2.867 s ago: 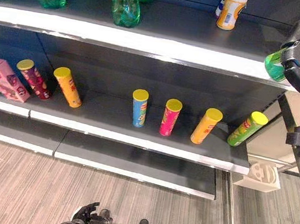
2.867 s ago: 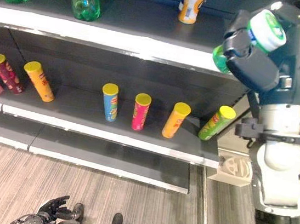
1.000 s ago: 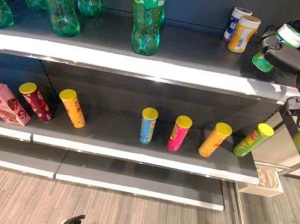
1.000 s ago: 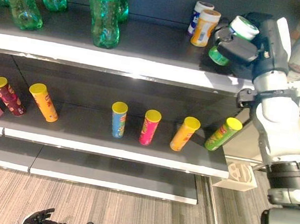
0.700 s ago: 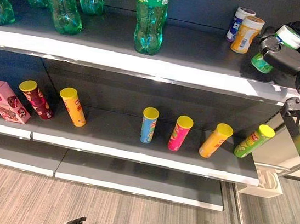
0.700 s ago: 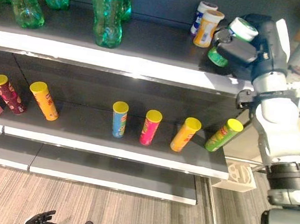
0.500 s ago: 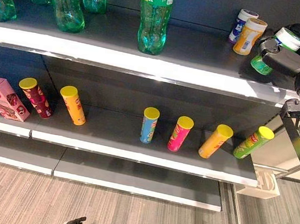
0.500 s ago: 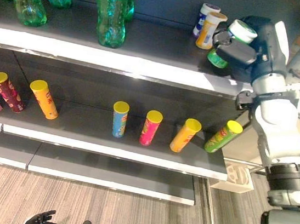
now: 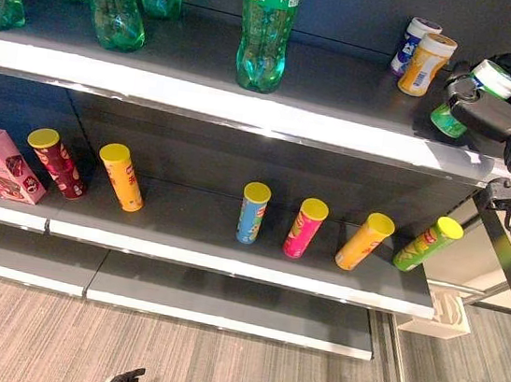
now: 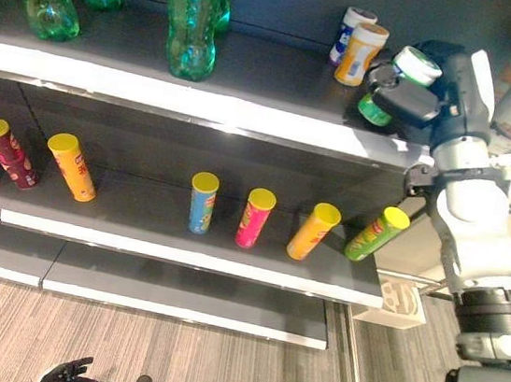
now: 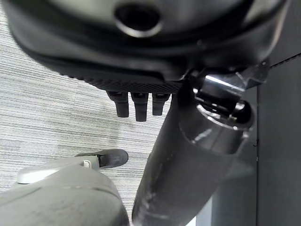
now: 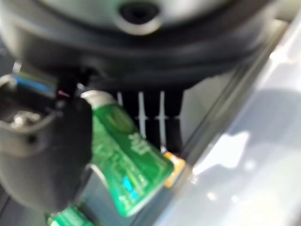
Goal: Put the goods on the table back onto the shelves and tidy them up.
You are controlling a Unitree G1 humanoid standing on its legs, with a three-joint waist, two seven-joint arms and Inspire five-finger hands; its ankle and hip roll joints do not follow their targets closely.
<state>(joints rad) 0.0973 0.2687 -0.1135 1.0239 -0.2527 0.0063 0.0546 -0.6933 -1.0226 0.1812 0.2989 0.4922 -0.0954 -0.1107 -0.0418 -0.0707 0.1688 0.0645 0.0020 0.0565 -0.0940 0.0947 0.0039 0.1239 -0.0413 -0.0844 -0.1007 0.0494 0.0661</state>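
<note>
Green jar (image 10: 388, 86) clamped in right hand (image 10: 418, 98), tilted, seemingly unseated; release now lets it settle upright on shelf, near front edge (image 10: 246, 119).

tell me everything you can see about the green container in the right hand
The green container is a small round tub with a white lid and a glossy green printed label, plastic by its look. The right hand is curled round it, tilting it over the right end of the upper shelf, near two upright tubs.
</note>
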